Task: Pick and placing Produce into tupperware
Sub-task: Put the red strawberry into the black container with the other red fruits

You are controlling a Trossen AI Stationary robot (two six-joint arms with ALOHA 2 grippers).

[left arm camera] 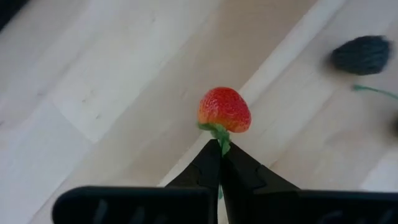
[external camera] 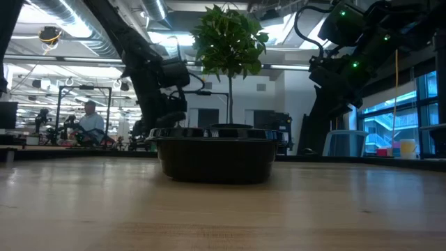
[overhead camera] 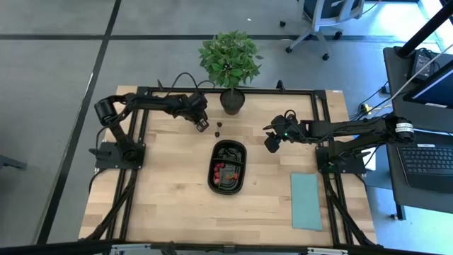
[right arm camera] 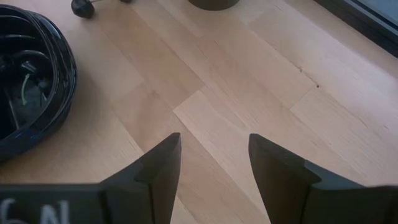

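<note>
My left gripper (overhead camera: 202,127) hangs over the table's far left part, left of the plant pot, and is shut on a small red strawberry (left arm camera: 224,109). A dark berry (overhead camera: 219,126) lies on the wood just right of it and also shows in the left wrist view (left arm camera: 361,55). The black oval tupperware (overhead camera: 227,168) stands at the table's middle with several red and dark pieces in it. My right gripper (overhead camera: 272,144) is open and empty, right of the tray's far end; the tray's rim shows in its wrist view (right arm camera: 56,81). My left gripper pinches the strawberry's green stem (left arm camera: 220,135) between its two fingertips (left arm camera: 210,163). The berry sticks out beyond the fingertips, red end away from them, and looks lifted off the wood.
A leafy potted plant (overhead camera: 231,67) stands at the table's far edge. A pale teal sheet (overhead camera: 306,201) lies flat at the near right. Black frame rails run along the table's sides. Bare wood lies left of and in front of the tray.
</note>
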